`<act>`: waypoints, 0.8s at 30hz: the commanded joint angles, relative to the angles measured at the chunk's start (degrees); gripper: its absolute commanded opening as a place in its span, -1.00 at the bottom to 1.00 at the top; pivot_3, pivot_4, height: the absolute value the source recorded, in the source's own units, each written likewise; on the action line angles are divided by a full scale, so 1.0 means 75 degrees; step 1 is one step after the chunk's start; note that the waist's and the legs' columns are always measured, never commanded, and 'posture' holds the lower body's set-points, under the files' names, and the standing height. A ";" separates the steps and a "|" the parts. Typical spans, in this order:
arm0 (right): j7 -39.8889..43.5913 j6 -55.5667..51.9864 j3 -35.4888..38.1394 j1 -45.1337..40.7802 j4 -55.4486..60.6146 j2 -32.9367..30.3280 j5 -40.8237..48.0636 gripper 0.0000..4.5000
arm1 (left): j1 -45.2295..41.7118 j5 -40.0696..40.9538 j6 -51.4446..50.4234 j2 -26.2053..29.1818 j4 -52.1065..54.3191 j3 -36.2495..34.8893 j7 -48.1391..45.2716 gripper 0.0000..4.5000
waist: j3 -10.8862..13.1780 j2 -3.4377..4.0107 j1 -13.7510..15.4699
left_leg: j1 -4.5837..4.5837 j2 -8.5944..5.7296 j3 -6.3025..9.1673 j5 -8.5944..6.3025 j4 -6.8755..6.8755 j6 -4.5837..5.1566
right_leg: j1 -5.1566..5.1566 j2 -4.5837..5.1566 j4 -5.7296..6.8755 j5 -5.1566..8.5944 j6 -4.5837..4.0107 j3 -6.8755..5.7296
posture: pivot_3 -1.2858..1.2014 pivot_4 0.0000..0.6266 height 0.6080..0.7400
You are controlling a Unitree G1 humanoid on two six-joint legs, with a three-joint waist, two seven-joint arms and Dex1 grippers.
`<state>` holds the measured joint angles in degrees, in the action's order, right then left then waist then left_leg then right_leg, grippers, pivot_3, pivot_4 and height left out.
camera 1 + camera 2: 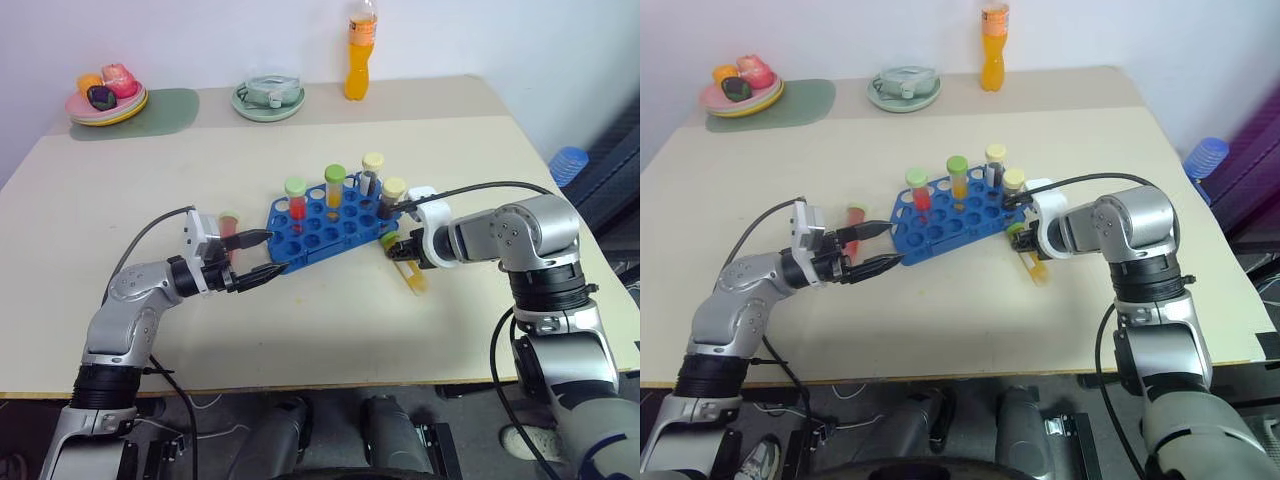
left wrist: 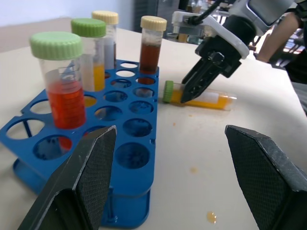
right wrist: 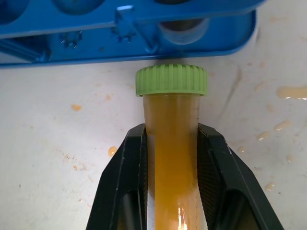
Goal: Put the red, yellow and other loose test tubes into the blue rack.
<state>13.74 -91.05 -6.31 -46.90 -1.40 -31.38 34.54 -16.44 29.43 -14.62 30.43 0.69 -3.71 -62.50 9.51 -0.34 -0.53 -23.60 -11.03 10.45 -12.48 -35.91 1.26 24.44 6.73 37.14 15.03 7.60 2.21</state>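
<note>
The blue rack [image 1: 318,232] stands mid-table and holds several upright capped tubes, among them a red one [image 1: 296,203] and a yellow one [image 1: 334,187]. Just right of the rack a yellow test tube [image 3: 172,143] with a green cap lies on the table. My right gripper [image 1: 398,250] points down at it, shut on its body just below the cap. At the rack's left end my left gripper [image 1: 272,252] is open and level, with nothing between its fingers. A loose red tube [image 1: 229,224] lies on the table just behind it.
An orange drink bottle [image 1: 361,50], a green lidded bowl [image 1: 268,98] and a stack of plates with fruit [image 1: 106,100] on a green mat sit along the far edge. Small drops of liquid [image 3: 290,91] dot the table near the yellow tube.
</note>
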 commanded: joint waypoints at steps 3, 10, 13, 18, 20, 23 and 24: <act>0.1954 0.2642 -0.2826 0.0750 0.2089 -0.2605 -0.1329 -0.66 | 0.0005 0.0115 0.0124 0.0023 0.0142 -0.0188 0.0021 0.65 | 0.0001 0.0000 0.0167 | -0.0001 -0.0004 -0.0002 -0.0006 -0.0004 0.0008 | 0.0001 0.0004 -0.0018 0.0002 0.0003 -0.0006 | 0.03 -0.52 1.00; 0.4322 0.4661 -0.2114 0.1851 0.3617 -0.3894 -0.0947 -0.66 | -0.0117 0.0016 0.0216 0.0039 -0.0047 -0.0185 0.0025 0.65 | 0.0003 -0.0003 0.0118 | -0.0001 -0.0005 -0.0018 -0.0025 -0.0027 0.0036 | -0.0033 0.0006 -0.0058 -0.0017 0.0047 -0.0014 | 0.03 -0.52 1.00; 0.4469 0.5625 -0.0637 0.2260 0.3358 -0.2363 0.0205 -0.66 | -0.0181 0.0000 0.0239 0.0067 -0.0184 -0.0198 -0.0019 0.65 | 0.0008 0.0000 0.0059 | 0.0000 0.0010 -0.0029 -0.0024 -0.0015 0.0035 | -0.0019 0.0002 -0.0047 -0.0018 0.0045 -0.0004 | 0.03 -0.52 1.00; 0.3424 0.7833 -0.0134 0.2181 0.2644 -0.0258 -0.0688 -0.66 | -0.0227 0.0026 0.0279 0.0120 -0.0308 -0.0243 -0.0075 0.65 | 0.0008 -0.0053 0.0032 | 0.0005 0.0025 -0.0053 -0.0022 -0.0012 0.0031 | -0.0005 -0.0008 -0.0027 -0.0025 0.0033 0.0018 | 0.03 -0.52 1.00; 0.2978 0.9004 -0.0301 0.2063 0.2059 0.0514 -0.1441 -0.66 | -0.0219 0.0020 0.0351 0.0152 -0.0288 -0.0269 -0.0082 0.65 | 0.0008 -0.0052 0.0033 | 0.0006 0.0022 -0.0057 -0.0020 -0.0014 0.0029 | -0.0005 -0.0007 -0.0024 -0.0025 0.0033 0.0017 | 0.03 -0.52 1.00; 0.2295 1.0745 -0.0430 0.1908 0.0836 0.1553 -0.2468 -0.66 | -0.0227 0.0096 0.0194 0.0175 -0.0119 -0.0293 0.0041 0.65 | 0.0008 -0.0050 -0.0001 | 0.0010 0.0022 -0.0061 -0.0005 -0.0012 0.0003 | -0.0002 -0.0013 -0.0018 -0.0025 0.0033 0.0018 | 0.03 -0.52 1.00; 0.2149 1.1231 -0.0429 0.1871 0.0475 0.1816 -0.2708 -0.66 | -0.0233 0.0130 0.0120 0.0172 -0.0042 -0.0299 0.0101 0.65 | 0.0009 -0.0050 -0.0006 | 0.0013 0.0022 -0.0062 0.0002 -0.0010 -0.0010 | 0.0000 -0.0016 -0.0013 -0.0025 0.0033 0.0018 | 0.03 -0.52 1.00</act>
<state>32.22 -14.14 -10.25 -31.69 4.71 -19.42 17.74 -17.70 29.38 -13.40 31.22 -1.95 -4.25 -62.26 9.57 -0.71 -0.58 -23.50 -10.86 9.98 -12.46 -35.98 1.18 24.44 6.56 37.04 14.84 7.85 2.34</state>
